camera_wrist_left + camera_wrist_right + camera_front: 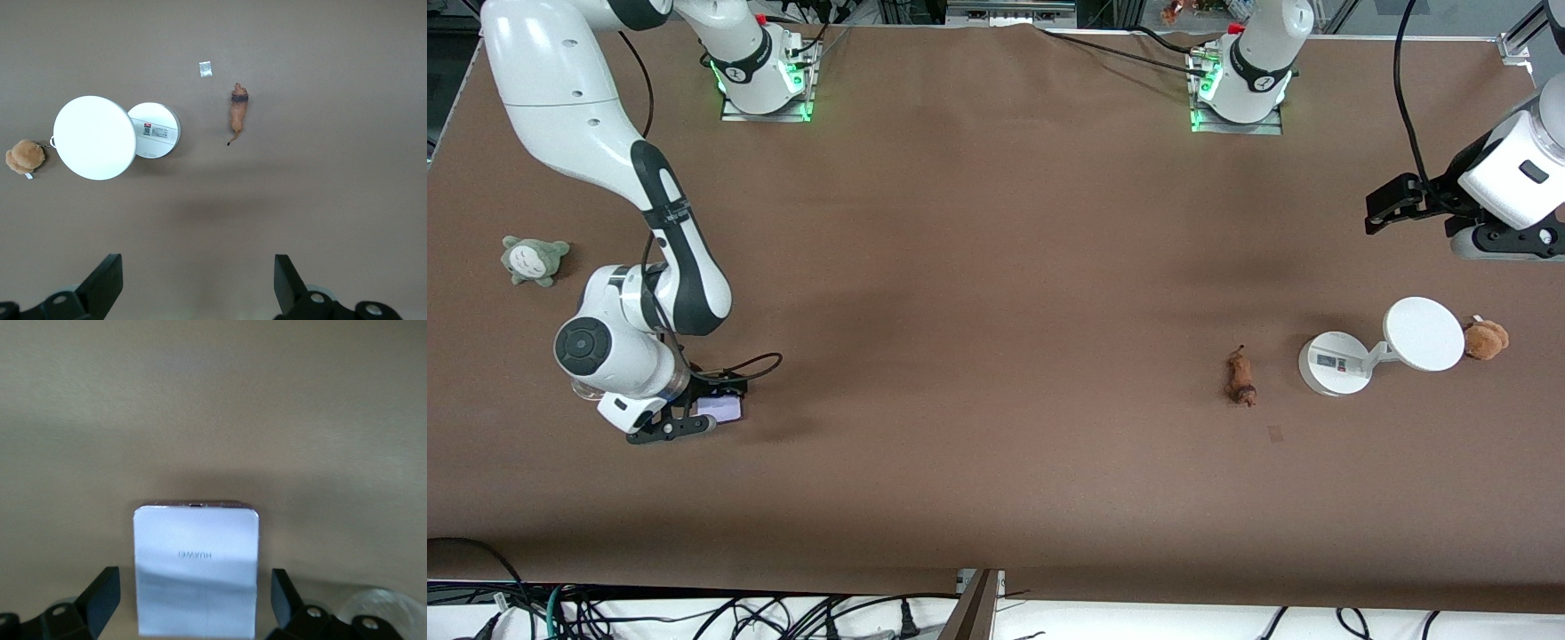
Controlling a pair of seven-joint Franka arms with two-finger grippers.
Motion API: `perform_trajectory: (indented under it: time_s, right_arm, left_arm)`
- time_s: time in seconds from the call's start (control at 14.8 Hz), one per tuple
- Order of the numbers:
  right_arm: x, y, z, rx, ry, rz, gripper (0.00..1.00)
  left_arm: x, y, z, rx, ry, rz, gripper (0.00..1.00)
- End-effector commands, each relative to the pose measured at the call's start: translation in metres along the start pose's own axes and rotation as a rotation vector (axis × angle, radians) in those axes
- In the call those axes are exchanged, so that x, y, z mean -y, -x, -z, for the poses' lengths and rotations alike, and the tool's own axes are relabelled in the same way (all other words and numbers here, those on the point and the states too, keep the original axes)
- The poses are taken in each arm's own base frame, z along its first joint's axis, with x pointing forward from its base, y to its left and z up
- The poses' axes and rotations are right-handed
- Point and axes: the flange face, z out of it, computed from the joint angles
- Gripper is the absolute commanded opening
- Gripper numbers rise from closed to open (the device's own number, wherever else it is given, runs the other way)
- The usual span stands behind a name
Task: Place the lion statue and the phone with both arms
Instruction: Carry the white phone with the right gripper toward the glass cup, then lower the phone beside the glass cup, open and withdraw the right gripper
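Phone (195, 570) between open right hand (193, 607) fingers

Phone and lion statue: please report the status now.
Right gripper open, low around phone. Left gripper open, high over bare table. Lion statue untouched beside white disc stand. Nothing blocking.

High front camera, two wrist cameras

Matt brown cloth-like table (996, 267). Glossy, smooth phone (195, 570) face, faintly reflective. Smooth white plastic-looking disc stand (93, 137). Fluffy brown plush toy (25, 157). Matt orange-brown lion statue (238, 113). Glossy white arm shells, matt black fingers (100, 597).
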Motion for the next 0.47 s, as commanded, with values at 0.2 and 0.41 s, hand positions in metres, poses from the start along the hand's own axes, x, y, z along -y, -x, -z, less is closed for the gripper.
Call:
perform_trajectory:
  time_s: [0.2, 0.41]
  right_arm:
    - [0.008, 0.028, 0.161, 0.102, -0.050, -0.048, 1.00]
    - [0.013, 0.055, 0.238, 0.127, -0.054, -0.099, 1.00]
  left_arm:
    - [0.005, -0.004, 0.000, -0.005, -0.028, 0.003, 1.00]
    - [0.005, -0.004, 0.001, -0.007, -0.028, 0.000, 1.00]
